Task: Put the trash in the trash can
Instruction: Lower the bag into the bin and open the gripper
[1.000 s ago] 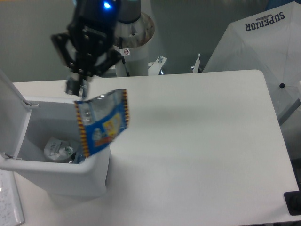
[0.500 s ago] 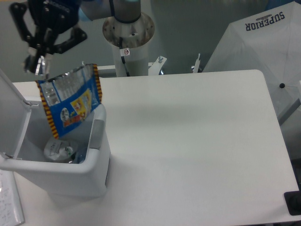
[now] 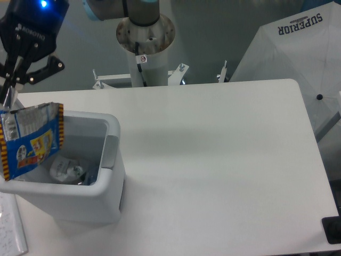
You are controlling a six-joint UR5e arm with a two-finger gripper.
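At the far left edge of the frame, you have the black two-finger gripper (image 3: 7, 100) pinching the top corner of the crinkled blue snack wrapper with yellow print and a silver inner face (image 3: 29, 140). Its fingers are closed on that corner, right at the picture's border, so only part of them shows. The wrapper hangs down from the grip, tilted, with its lower end dipping over the left part of the opening of the large white rectangular plastic trash can (image 3: 109, 200). You can see its striped orange-and-dark edge running along the right side.

Inside the can, near the lower middle of its opening, lies the crushed clear plastic bottle (image 3: 65, 169), resting on the bottom and just to the right of the hanging wrapper. A grey latch tab (image 3: 109, 152) sits on the can's right inner wall. The can stands at the lower left of the white table (image 3: 224, 160).

Above the gripper, at the upper left, a blue light glows on the arm's black wrist housing (image 3: 35, 26). At top centre stands the arm's white round base column (image 3: 145, 42). A white fabric cover printed with "SUPERIOR" (image 3: 298, 48) fills the upper right.
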